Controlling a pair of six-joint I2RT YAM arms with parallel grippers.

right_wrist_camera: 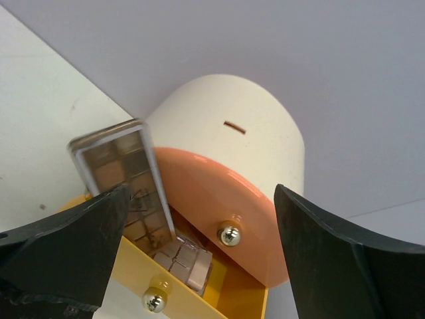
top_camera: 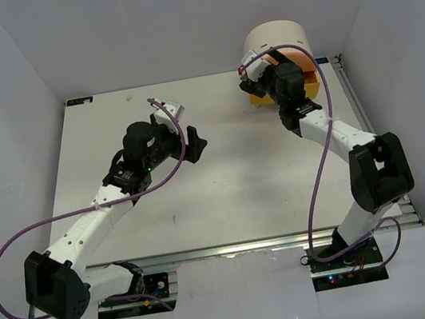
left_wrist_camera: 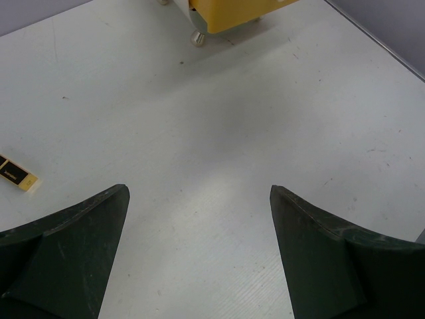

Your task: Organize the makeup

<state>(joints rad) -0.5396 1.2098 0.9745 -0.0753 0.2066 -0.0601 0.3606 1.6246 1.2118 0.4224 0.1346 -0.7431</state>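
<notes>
Palettes are what matter at this moment. One brown palette stands tilted in the open yellow drawer of the round cream drawer unit, its lower end down inside and its upper end sticking out past the rim. A second palette lies flat on the drawer floor beneath it, just under the orange drawer above.

Our right hand hovers at the drawer, fingers spread wide and grasping nothing. One finger sits close beside the tilted palette, though we cannot tell whether it touches. Our left hand hangs over the surface, equally spread and empty, with a small black-and-gold item lying off to one side.

We judge the palette light, stiff and flat. Its smooth clear lid could slip, and its pressed powder might crack if dropped. The best hold would be across its two long edges, near the middle, squeezing gently.
</notes>
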